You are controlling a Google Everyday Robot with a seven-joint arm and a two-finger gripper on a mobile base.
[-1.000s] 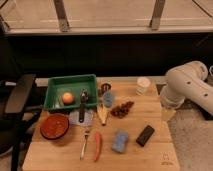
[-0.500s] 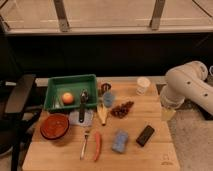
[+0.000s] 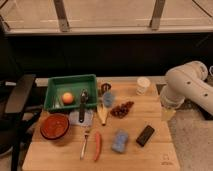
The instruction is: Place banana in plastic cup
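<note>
The banana [image 3: 102, 115], short and pale yellow, lies on the wooden table [image 3: 150, 157] near the middle, pointing toward the table's front edge. The light-blue plastic cup [image 3: 108, 98] stands upright just behind it, touching or almost touching its far end. My gripper [image 3: 167, 113] hangs at the end of the white arm [image 3: 187, 87] over the table's right edge, well to the right of both the banana and the cup. It holds nothing that I can see.
A green tray [image 3: 55, 85] with an orange fruit [image 3: 67, 97] is at back left. Nearby are a dark utensil [image 3: 82, 102], small dark tin [image 3: 105, 87], white cup [image 3: 143, 85], grapes [image 3: 121, 109], red bowl [image 3: 54, 126], fork [image 3: 85, 142], carrot [image 3: 97, 146], blue sponge [image 3: 120, 141] and black block [image 3: 145, 135]. A chair [image 3: 17, 100] stands left.
</note>
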